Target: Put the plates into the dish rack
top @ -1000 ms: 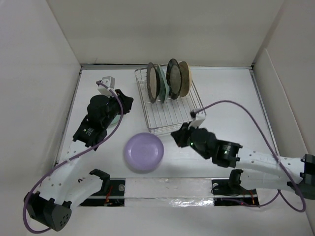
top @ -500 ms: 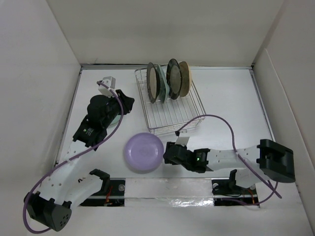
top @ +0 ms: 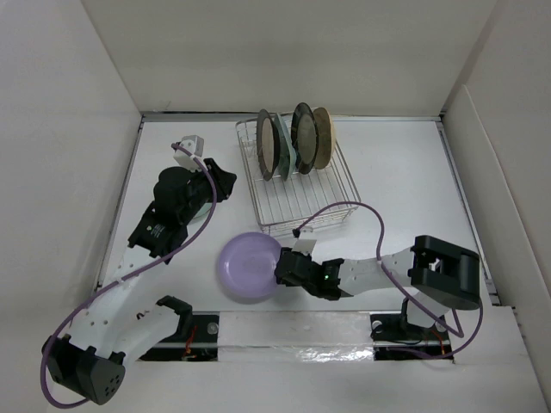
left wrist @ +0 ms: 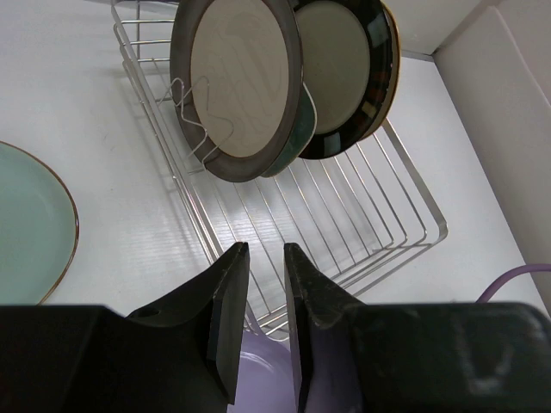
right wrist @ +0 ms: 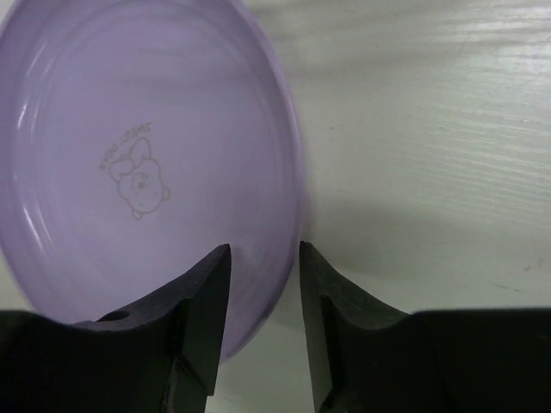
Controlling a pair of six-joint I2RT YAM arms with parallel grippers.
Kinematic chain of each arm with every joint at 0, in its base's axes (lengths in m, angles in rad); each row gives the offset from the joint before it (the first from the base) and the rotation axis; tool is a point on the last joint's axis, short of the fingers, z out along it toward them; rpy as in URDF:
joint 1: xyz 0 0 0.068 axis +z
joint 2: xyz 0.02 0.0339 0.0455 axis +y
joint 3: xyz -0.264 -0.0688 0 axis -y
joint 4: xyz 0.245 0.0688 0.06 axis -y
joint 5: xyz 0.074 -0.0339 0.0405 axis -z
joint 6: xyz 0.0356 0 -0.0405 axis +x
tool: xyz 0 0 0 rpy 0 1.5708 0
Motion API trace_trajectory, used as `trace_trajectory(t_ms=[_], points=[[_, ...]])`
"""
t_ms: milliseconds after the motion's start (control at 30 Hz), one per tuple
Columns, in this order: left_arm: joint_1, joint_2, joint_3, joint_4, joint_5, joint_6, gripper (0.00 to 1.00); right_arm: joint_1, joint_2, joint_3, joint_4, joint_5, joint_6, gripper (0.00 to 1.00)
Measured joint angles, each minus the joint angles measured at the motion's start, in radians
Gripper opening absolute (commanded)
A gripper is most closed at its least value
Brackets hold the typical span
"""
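Observation:
The lavender plate (top: 250,267) lies flat on the table in front of the dish rack (top: 301,194). My right gripper (top: 287,268) is at its right rim. In the right wrist view it (right wrist: 265,258) is open and straddles the lavender plate's (right wrist: 146,163) rim, one finger over the plate, one over the table. The rack holds several upright plates: the dark-rimmed silver one (left wrist: 237,82), mint (left wrist: 293,146), cream with dark rim (left wrist: 340,77) and tan (top: 324,138). A pale green plate (left wrist: 26,228) lies flat left of the rack. My left gripper (left wrist: 267,258) is empty, jaws a narrow gap apart.
White walls enclose the table on the left, back and right. The right arm's purple cable (top: 344,206) loops over the rack's front right corner. The left arm (top: 172,206) lies over the pale green plate in the top view.
My right arm has swung from the rack's front corner down and left to the lavender plate's right rim. The left arm and the plates have not moved.

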Motion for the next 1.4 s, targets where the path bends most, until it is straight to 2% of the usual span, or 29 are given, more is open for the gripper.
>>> trace_trajectory(t_ms=[67,100,167,367,533,600,733,867,1033,1200,1300,1400], points=[[0.000,0.000,-0.005,0.000,0.000,0.000,0.21,0.000,0.015,0.008,0.013,0.000,0.009,0.23],[0.000,0.000,-0.006,-0.002,0.000,0.000,0.21,0.000,0.020,0.008,0.018,0.000,0.018,0.09],[0.000,0.000,-0.006,-0.002,0.000,0.000,0.21,-0.005,0.030,0.010,0.030,0.010,0.038,0.00],[0.000,0.000,-0.006,-0.002,-0.010,0.004,0.21,0.040,-0.014,0.046,-0.068,0.010,-0.023,0.00],[0.000,-0.015,-0.005,-0.024,-0.100,0.023,0.22,0.125,-0.137,0.120,-0.252,0.008,-0.171,0.00],[0.000,-0.042,-0.005,-0.032,-0.148,0.033,0.26,0.138,-0.194,0.166,-0.305,0.008,-0.240,0.00],[0.016,-0.110,0.002,-0.034,-0.216,0.042,0.28,0.127,-0.250,0.335,-0.398,0.048,-0.374,0.00],[0.055,-0.154,0.009,-0.024,-0.221,0.040,0.29,0.028,-0.231,0.554,-0.472,0.107,-0.533,0.00],[0.057,-0.169,0.009,-0.023,-0.204,0.037,0.29,-0.213,-0.051,1.022,-0.555,0.284,-0.805,0.00],[0.056,-0.175,0.009,-0.023,-0.181,0.032,0.31,-0.320,0.254,1.520,-0.588,0.489,-1.022,0.00],[0.055,-0.173,0.009,-0.019,-0.156,0.029,0.37,-0.341,0.394,1.680,-0.615,0.536,-1.094,0.00],[0.055,-0.141,0.009,0.000,-0.087,0.029,0.40,-0.359,0.484,1.739,-0.658,0.525,-1.101,0.00]])
